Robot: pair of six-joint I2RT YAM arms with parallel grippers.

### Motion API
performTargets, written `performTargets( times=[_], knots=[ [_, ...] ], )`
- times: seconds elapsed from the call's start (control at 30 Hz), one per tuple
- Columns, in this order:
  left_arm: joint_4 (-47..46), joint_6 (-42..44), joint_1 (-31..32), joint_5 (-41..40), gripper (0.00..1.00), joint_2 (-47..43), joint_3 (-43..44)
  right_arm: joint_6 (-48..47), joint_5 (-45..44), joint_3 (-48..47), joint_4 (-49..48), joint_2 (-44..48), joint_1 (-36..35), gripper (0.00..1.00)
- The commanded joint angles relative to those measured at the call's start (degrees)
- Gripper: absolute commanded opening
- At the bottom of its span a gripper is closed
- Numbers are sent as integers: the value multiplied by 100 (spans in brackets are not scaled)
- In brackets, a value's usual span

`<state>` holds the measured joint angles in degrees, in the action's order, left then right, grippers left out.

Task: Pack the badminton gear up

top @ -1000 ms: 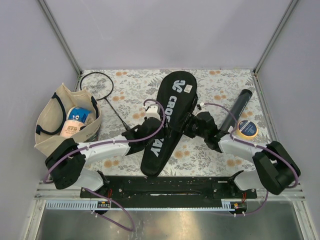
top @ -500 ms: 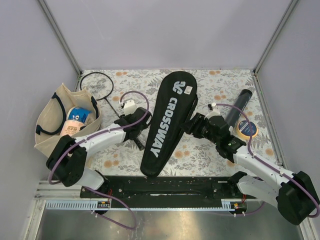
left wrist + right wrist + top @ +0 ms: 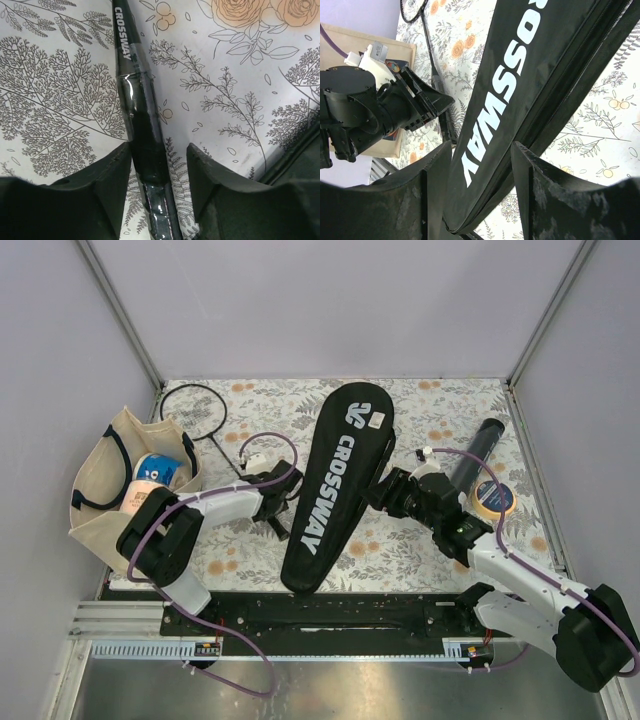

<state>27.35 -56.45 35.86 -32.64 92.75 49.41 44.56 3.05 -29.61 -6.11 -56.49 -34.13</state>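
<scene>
Desk (image 3: 430, 400): floral-patterned surface that carried everything, with grey walls around it.
Cover (image 3: 335, 480): the large black racquet-shaped "CROSSWAY" cover lay flat across the middle of the desk. Its wide end pointed toward the far wall and its narrow end toward the arm bases. A zip line ran along its edge in the right wrist view.
Tote bag (image 3: 100, 510): beige with dark handles, it stood well to the left of the cover at the desk's left edge. Its mouth was open, with blue and white packets inside.
Racquet (image 3: 142, 125): thin and black, it lay flat on the desk left of the cover. Its hoop was near the far left corner and its wrapped handle ran back toward the cover's narrow end. "CROSSWAY" was printed on the shaft.
Tube (image 3: 478, 448): long black cylinder, lying to the right of the cover and partly hidden by the right arm.
Tape roll (image 3: 493, 497): round with a blue centre, it sat right of the cover, just beside the tube's near end.
Left tool (image 3: 159, 152): released, low over the desk just left of the cover. Its fingers straddled the racquet handle, with a gap showing on one side.
Right tool (image 3: 481, 148): released and holding nothing, it hung over the cover's right edge.
</scene>
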Motion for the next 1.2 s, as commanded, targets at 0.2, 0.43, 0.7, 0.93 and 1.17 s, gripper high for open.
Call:
performTargets(
  times=[0.2,0.43,0.7,0.93,1.17],
  knots=[
    [-581,-60,-96,802,17,-380,-440,18,213,-54,-408,-178,-6,60],
    [-898,134,-61,1444,0,-1065,-880,377,828,-590,-1241,-1380,-6,68],
    [-828,-68,325,1752,0,-2339,-1345,1406,1496,-1503,-2552,-3384,-374,76],
    [-802,-499,466,1981,0,-3446,-1961,1986,1523,-2180,-3291,-4712,-902,77],
    [-898,-543,475,2051,0,-4045,-2313,2057,1690,-2848,-3379,-5635,-1236,72]
  ],
)
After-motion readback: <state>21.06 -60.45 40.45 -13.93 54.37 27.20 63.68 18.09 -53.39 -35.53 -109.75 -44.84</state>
